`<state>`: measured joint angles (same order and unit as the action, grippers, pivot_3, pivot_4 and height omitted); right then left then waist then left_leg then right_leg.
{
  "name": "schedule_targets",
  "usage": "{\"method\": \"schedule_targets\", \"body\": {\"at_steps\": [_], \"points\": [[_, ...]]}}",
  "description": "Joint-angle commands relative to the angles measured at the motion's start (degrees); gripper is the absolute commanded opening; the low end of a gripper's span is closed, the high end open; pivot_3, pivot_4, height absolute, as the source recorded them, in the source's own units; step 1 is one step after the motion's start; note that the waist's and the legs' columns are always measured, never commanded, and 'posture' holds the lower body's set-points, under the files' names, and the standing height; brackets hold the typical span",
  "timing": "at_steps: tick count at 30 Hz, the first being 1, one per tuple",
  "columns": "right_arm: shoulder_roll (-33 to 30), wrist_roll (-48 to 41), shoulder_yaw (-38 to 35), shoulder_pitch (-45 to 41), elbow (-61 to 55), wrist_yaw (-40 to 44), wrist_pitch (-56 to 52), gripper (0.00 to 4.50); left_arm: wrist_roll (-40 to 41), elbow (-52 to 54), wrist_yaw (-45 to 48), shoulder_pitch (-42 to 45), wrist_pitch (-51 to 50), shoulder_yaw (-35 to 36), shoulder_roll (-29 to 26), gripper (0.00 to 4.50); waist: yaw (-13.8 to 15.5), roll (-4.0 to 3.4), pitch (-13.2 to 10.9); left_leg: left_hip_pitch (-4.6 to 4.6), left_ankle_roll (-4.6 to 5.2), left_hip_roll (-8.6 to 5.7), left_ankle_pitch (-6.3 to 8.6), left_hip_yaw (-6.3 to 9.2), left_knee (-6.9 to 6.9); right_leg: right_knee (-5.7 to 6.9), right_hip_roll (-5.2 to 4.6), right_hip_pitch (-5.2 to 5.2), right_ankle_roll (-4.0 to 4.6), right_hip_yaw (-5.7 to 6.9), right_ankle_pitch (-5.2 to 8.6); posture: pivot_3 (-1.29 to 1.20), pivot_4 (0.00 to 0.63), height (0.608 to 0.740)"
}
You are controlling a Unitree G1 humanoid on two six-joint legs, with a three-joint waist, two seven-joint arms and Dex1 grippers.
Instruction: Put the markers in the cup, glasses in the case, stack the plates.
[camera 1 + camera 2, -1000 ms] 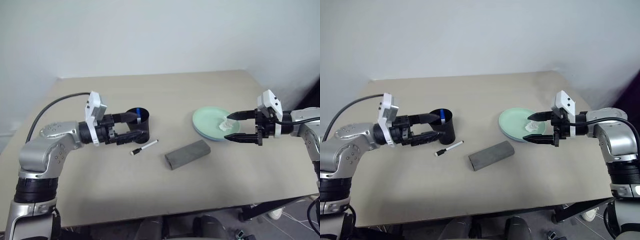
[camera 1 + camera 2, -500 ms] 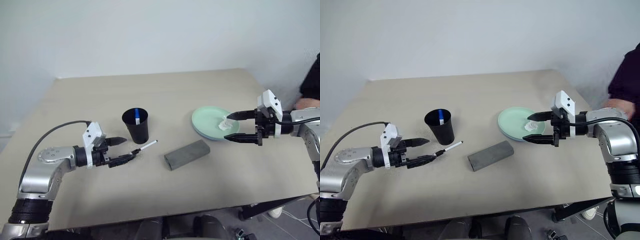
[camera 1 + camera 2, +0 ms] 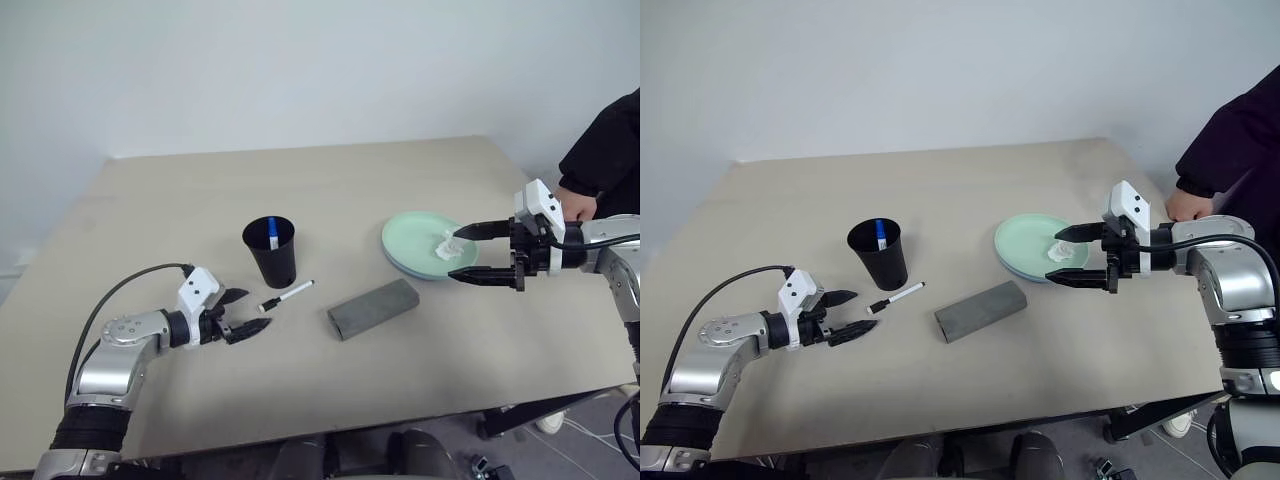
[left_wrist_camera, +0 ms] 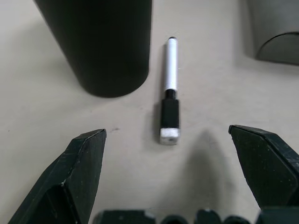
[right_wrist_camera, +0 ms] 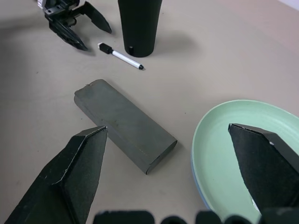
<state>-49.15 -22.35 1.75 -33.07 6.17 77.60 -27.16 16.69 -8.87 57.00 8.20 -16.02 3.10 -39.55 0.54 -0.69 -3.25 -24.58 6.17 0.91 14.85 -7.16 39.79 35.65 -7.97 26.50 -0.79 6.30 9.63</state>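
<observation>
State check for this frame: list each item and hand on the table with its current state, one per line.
blue-capped marker: standing in the cup
black-capped marker: lying loose on the table
case: closed
green plate: stacked on blue plate, tissue on it
left hand: open, empty
right hand: open, empty

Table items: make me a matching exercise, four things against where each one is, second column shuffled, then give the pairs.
1. blue-capped marker
2. black-capped marker
3. crumpled tissue
4. case

A. on the green plate
B. lying flat on the table beside the cup
C. between the cup and the plates, lid shut
D. standing in the cup

Pairs: 1-D, 2-B, 3-A, 4-C
</observation>
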Motion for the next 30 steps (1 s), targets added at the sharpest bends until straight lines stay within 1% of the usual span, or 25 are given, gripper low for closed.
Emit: {"method": "schedule_targets", "body": {"at_steps": [1,4,6,8,12,14,25,30], "points": [[-0.19,-0.42,-0.85,-1.34,-0.9,-0.08,0.27,4.5,-0.6,-0.45,-0.94,1.86,1.97,0.17,0.8,4.3,0.0,0.0,0.0,0.0,0.0,0.01,0.0,0.0,0.0,0.0,0.0,0.0,0.0,0.01,-0.01,0.0,0.0,0.727],[-0.05,-0.36,-0.79,-1.33,-0.83,-0.18,0.38,4.5,-1.2,-1.85,-1.47,2.0,2.86,-0.16,1.86,3.59,-0.01,0.01,0.0,0.0,0.0,0.01,0.0,0.0,0.0,0.0,-0.01,-0.01,0.01,0.05,-0.02,0.0,0.0,0.727],[-0.02,-0.38,-0.85,-1.26,-0.95,-0.21,0.34,4.5,-1.33,-2.23,-1.56,1.9,3.04,-0.27,2.16,2.8,-0.01,0.01,0.0,0.0,0.0,0.03,0.0,-0.01,0.0,0.0,-0.01,-0.01,0.01,0.07,-0.03,0.0,0.0,0.727],[0.0,-0.36,-0.86,-1.29,-0.96,-0.23,0.32,4.5,-1.49,-2.51,-1.45,1.77,3.07,-0.37,2.32,2.16,-0.01,0.01,0.0,0.0,0.0,0.04,0.0,-0.02,0.0,0.0,-0.01,-0.01,0.02,0.11,-0.03,0.0,0.0,0.727],[-0.02,-0.34,-0.86,-1.35,-0.95,-0.22,0.3,4.5,-2.0,-2.87,-0.74,1.22,2.86,-1.05,2.19,0.66,0.0,0.01,0.0,0.0,0.0,0.05,0.0,-0.01,0.01,0.0,-0.03,-0.02,0.03,0.17,-0.04,0.0,0.0,0.727],[-0.03,-0.32,-0.85,-1.39,-0.91,-0.2,0.33,4.5,-2.23,-2.8,-0.42,1.01,2.78,-1.31,2.05,0.07,0.0,0.0,0.01,0.01,0.0,0.05,0.0,-0.01,0.01,-0.01,-0.04,-0.03,0.03,0.18,-0.04,0.0,0.0,0.727],[0.15,-0.12,-0.71,-1.72,-0.46,-0.2,0.6,4.5,-2.11,-2.03,1.15,1.09,2.25,-1.16,1.25,0.03,-0.01,0.0,0.01,0.03,0.01,0.05,0.0,-0.01,0.02,-0.01,-0.08,-0.04,0.02,0.25,-0.04,0.0,0.0,0.727],[0.23,-0.01,-0.71,-1.79,-0.43,-0.29,0.69,4.5,-0.32,1.06,4.28,0.05,0.62,-0.51,-0.6,0.03,-0.01,0.0,0.01,0.02,0.01,0.06,0.0,-0.02,0.02,-0.01,-0.09,-0.04,0.02,0.29,-0.04,0.0,0.0,0.727]]}}
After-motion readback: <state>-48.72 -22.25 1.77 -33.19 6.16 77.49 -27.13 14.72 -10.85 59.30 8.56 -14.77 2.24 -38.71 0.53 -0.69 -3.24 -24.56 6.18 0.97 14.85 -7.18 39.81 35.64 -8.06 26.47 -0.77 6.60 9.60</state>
